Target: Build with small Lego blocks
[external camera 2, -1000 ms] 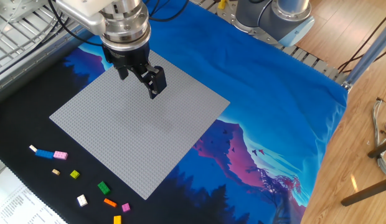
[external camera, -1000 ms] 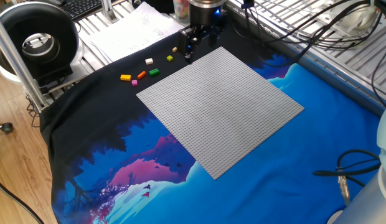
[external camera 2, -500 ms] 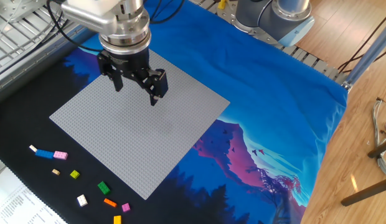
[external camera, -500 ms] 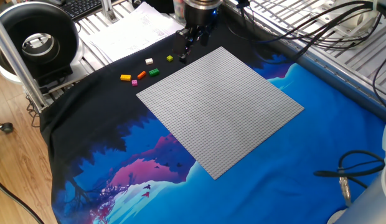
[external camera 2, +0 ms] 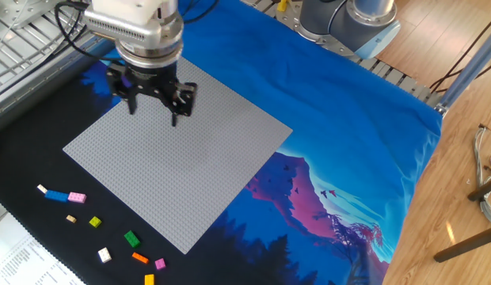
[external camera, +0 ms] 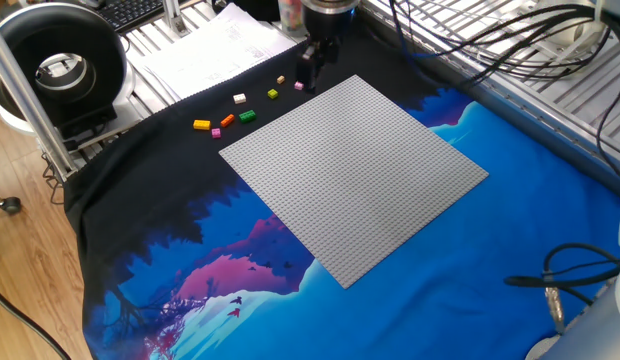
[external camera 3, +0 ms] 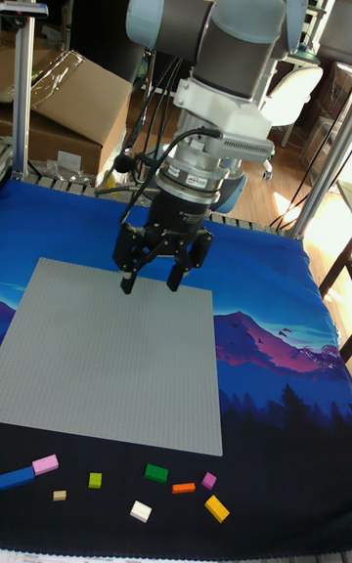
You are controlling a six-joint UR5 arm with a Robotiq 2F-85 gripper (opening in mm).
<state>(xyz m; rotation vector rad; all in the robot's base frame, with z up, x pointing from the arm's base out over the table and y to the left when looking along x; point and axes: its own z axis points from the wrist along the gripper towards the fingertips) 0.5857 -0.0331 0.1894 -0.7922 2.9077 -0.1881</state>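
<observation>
Blue brick (external camera 3: 14,478) cut off at frame edge; jaws open, empty.

blue brick (external camera 3: 12,477) cut by frame edge

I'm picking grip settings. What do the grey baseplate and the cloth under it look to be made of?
The grey baseplate looks like rigid moulded plastic, matte: flat, sharp-edged, with a fine even stud grid.

The cloth looks like thin printed fabric, perhaps polyester: soft wrinkles, a slight sheen and a mountain print.

The open gripper hangs above the plate.
</observation>
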